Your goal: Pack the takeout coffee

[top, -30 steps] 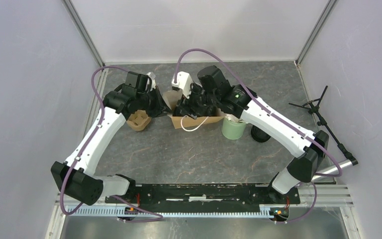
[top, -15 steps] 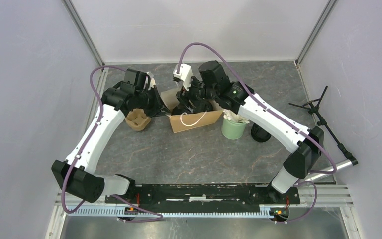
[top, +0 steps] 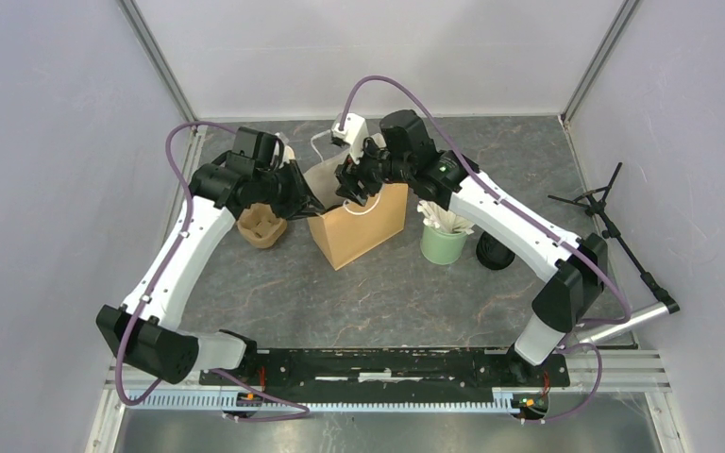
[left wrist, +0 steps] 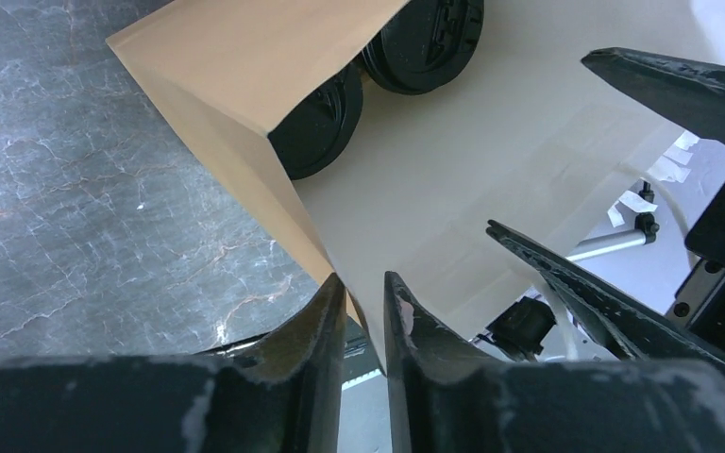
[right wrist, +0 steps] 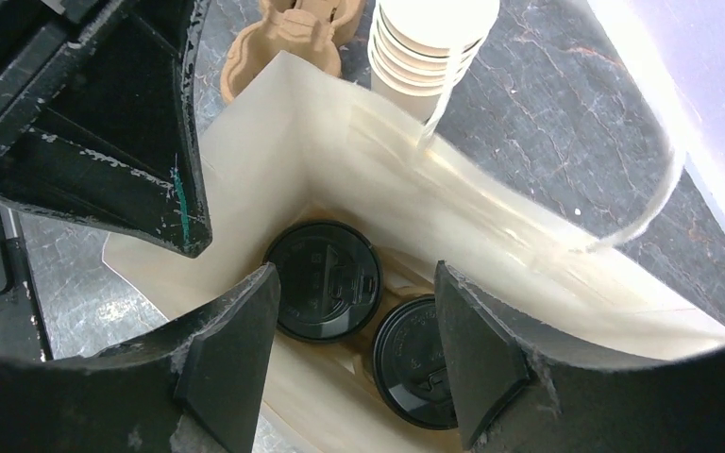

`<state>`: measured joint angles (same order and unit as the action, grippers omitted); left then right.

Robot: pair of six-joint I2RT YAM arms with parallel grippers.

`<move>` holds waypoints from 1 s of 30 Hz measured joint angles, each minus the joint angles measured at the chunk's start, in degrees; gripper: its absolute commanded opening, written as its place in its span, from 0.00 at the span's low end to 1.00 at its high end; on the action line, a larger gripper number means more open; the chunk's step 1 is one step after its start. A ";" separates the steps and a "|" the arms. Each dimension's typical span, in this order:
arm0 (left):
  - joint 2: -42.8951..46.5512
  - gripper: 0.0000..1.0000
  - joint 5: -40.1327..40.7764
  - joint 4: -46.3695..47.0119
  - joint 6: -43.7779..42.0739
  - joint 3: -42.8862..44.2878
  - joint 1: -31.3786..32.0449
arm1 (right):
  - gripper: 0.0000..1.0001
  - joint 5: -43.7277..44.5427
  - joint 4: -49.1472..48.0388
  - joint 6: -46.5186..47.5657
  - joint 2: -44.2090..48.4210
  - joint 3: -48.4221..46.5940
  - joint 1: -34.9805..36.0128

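Observation:
The brown paper bag [top: 363, 226] stands upright mid-table, mouth open. The takeout coffee sits inside it: two black lids [right wrist: 326, 280] [right wrist: 415, 363] side by side at the bottom, also seen in the left wrist view [left wrist: 316, 123] [left wrist: 425, 42]. My left gripper [top: 313, 203] is at the bag's left rim. Its fingers [left wrist: 363, 283] stand a little apart with the paper edge [left wrist: 236, 57] between them. My right gripper [top: 349, 189] hovers over the bag's mouth, open wide [right wrist: 354, 271], with nothing between its fingers. A white handle loop [right wrist: 623, 189] hangs beside it.
A stack of lidless cream cups [top: 286, 151] and a brown cardboard cup carrier [top: 262, 226] sit left of the bag. A green cup of white sticks [top: 445, 241] and a black object [top: 494, 253] stand to its right. A black stand [top: 614, 212] leans at the far right.
The bag has gone from tilted to standing upright. The right gripper moved with its top. The left gripper's fingers have parted slightly.

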<state>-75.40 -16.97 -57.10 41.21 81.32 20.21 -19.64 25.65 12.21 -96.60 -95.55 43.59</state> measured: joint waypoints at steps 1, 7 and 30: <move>-0.02 0.29 0.17 -0.13 -0.02 0.28 0.00 | 0.68 -0.07 -0.09 -0.04 -0.02 0.00 0.00; -0.37 0.41 0.87 -0.17 -0.20 3.37 0.00 | 0.75 -0.31 -1.62 -1.14 -0.02 -0.15 0.00; 7.21 1.00 9.51 1.33 -15.43 12.90 0.00 | 0.94 28.70 -5.57 -15.91 24.74 9.16 -0.15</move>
<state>-68.18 -7.46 -55.77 25.78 94.21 20.21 9.06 20.08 -3.70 -71.85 -86.39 43.44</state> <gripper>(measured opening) 0.994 0.970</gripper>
